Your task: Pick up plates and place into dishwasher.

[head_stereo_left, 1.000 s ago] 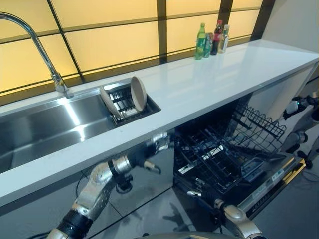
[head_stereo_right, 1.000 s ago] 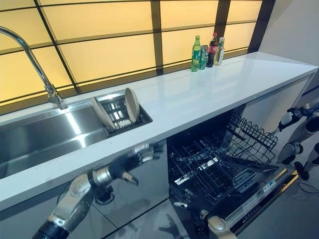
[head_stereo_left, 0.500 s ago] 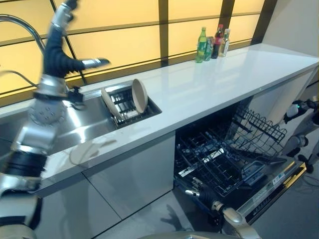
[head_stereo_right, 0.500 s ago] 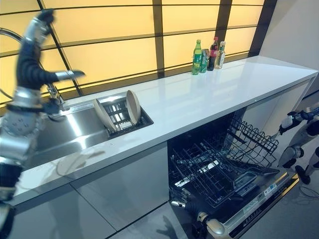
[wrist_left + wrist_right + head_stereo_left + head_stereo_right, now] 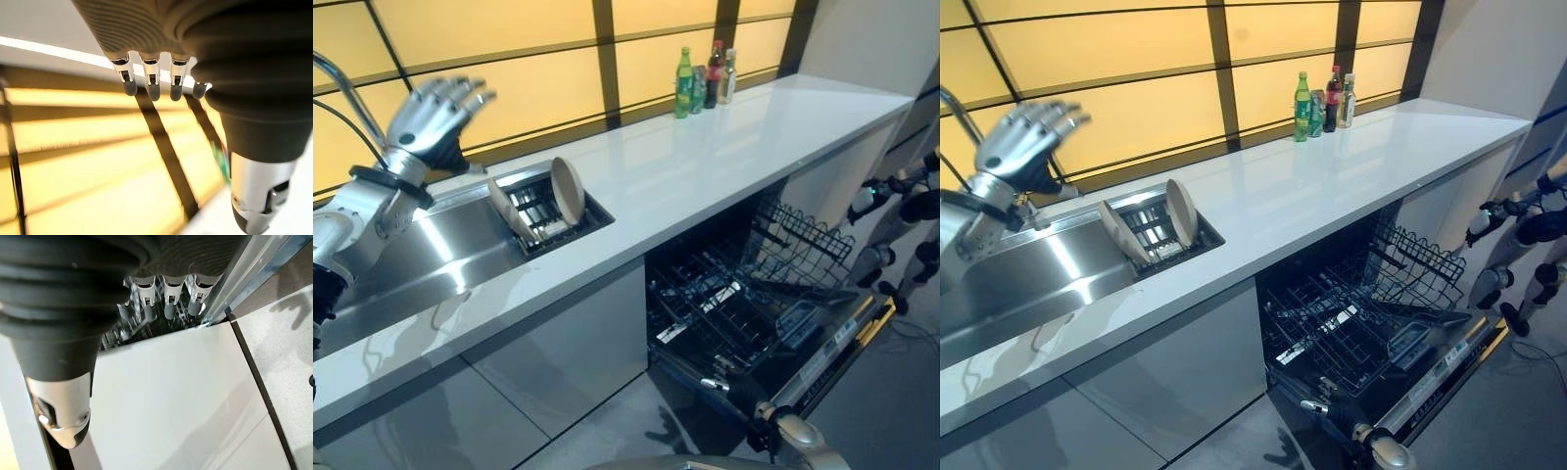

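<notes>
We saw the long white countertop (image 5: pixel 724 147) bare between the steel sink's slotted drying rack (image 5: pixel 540 204) and the cluster of bottles (image 5: pixel 703 78) at the window. The two round beige plates (image 5: pixel 566 190) stood on edge (leaning apart), and the black wire dishwasher basket (image 5: pixel 734 308) gaped open from above.

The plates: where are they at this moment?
Both plates stand on edge in the small rack at the right end of the sink, set into the white counter, with the open left hand raised above the sink.
</notes>
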Controlling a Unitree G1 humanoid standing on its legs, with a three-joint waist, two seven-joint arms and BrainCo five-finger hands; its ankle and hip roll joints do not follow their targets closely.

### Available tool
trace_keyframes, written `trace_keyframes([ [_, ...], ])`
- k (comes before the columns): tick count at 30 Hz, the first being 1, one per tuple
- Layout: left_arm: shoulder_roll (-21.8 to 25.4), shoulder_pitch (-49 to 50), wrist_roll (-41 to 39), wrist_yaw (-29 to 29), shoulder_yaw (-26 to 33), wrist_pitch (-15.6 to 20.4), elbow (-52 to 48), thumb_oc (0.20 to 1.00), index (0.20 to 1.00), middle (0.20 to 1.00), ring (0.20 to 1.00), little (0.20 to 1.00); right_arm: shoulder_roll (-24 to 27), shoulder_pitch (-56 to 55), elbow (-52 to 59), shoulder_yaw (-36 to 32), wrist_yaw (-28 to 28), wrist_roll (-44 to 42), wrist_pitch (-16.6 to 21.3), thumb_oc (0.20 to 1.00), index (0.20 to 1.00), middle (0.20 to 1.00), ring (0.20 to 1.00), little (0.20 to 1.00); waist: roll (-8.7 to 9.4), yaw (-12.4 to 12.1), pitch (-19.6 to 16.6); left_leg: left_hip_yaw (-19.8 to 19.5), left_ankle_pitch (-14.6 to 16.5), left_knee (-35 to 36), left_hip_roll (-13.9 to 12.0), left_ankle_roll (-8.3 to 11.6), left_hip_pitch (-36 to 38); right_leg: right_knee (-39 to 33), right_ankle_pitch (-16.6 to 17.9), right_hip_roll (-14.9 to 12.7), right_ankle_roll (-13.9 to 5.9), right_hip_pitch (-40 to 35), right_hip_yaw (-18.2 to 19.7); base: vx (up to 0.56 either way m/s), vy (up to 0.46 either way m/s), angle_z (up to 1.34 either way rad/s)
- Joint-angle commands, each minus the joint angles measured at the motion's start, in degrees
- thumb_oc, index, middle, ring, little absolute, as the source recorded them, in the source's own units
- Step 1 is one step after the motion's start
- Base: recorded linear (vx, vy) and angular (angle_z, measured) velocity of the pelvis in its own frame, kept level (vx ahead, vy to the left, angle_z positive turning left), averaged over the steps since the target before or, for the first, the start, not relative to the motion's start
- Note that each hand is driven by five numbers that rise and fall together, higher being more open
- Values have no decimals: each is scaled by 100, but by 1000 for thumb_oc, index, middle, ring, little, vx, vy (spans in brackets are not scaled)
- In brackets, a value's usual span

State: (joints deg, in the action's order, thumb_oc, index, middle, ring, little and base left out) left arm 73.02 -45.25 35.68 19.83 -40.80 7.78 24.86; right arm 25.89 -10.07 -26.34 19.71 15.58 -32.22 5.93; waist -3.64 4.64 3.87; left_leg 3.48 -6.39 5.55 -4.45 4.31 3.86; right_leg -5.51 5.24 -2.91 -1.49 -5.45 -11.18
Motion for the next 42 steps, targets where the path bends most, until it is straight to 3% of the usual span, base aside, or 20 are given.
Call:
trace_keyframes([
  [1, 321, -1014, 648, -242, 20, -640, 556, 1000, 1000, 1000, 1000, 1000, 165, 348, 808, -153, 38, -423, 404, 1000, 1000, 1000, 1000, 1000, 30, 151, 672, 332, 772, -55, 228, -122, 70, 68, -401, -339, -617, 163, 313, -93, 143, -3],
  [5, 166, -1233, 1069, -473, -170, -1099, 907, 1000, 1000, 1000, 1000, 1000, 253, 587, 1039, -149, -28, -542, 450, 1000, 1000, 1000, 1000, 1000, 38, 229, 900, 353, 729, -55, 262, -135, -96, 75, -337, -336, -619, 374, 396, -87, 111, -15],
  [10, 88, -1373, 1500, -637, -320, -1346, 1137, 1000, 1000, 1000, 1000, 1000, 352, 722, 1191, -128, -99, -564, 411, 1000, 1000, 1000, 1000, 1000, 77, 273, 1113, 370, 682, -55, 275, -137, -270, 83, -280, -320, -625, 585, 468, -88, 62, -3],
  [20, -106, -1620, 1820, -891, -548, -1262, 1152, 1000, 1000, 1000, 1000, 1000, 369, 841, 1026, -121, -163, -485, 500, 1000, 1000, 1000, 1000, 1000, 157, 261, 1316, 386, 631, -55, 270, -125, -393, 87, -234, -326, -647, 707, 450, -36, 10, -2],
  [26, -188, -1803, 1887, -799, -638, -1233, 1543, 1000, 1000, 1000, 1000, 1000, 405, 955, 908, -183, -189, -678, 594, 1000, 1000, 1000, 1000, 1000, 276, 267, 1539, 404, 576, -55, 247, -116, -541, 99, -174, -274, -641, 879, 489, -75, 4, -2],
  [29, -262, -1953, 1957, -1015, -735, -1172, 1857, 1000, 1000, 1000, 1000, 1000, 415, 1029, 849, -222, -182, -740, 640, 1000, 1000, 1000, 1000, 1000, 329, 275, 1633, 433, 555, -55, 225, -110, -611, 108, -146, -265, -644, 959, 492, -68, -1, -3],
  [37, -379, -1986, 2135, -1703, -843, -1523, 2161, 1000, 1000, 1000, 1000, 1000, 412, 1180, 834, -255, -279, -745, 648, 1000, 1000, 1000, 1000, 1000, 429, 268, 1805, 405, 528, -55, 227, -117, -730, 131, -88, -240, -653, 1115, 500, -28, -3, 0],
  [42, -505, -2237, 2076, -1674, -932, -1641, 2346, 1000, 1000, 1000, 1000, 1000, 440, 1324, 803, -282, -352, -830, 712, 1000, 1000, 1000, 1000, 1000, 493, 279, 1909, 411, 515, -55, 229, -114, -822, 134, -58, -237, -649, 1221, 487, -44, -1, 0],
])
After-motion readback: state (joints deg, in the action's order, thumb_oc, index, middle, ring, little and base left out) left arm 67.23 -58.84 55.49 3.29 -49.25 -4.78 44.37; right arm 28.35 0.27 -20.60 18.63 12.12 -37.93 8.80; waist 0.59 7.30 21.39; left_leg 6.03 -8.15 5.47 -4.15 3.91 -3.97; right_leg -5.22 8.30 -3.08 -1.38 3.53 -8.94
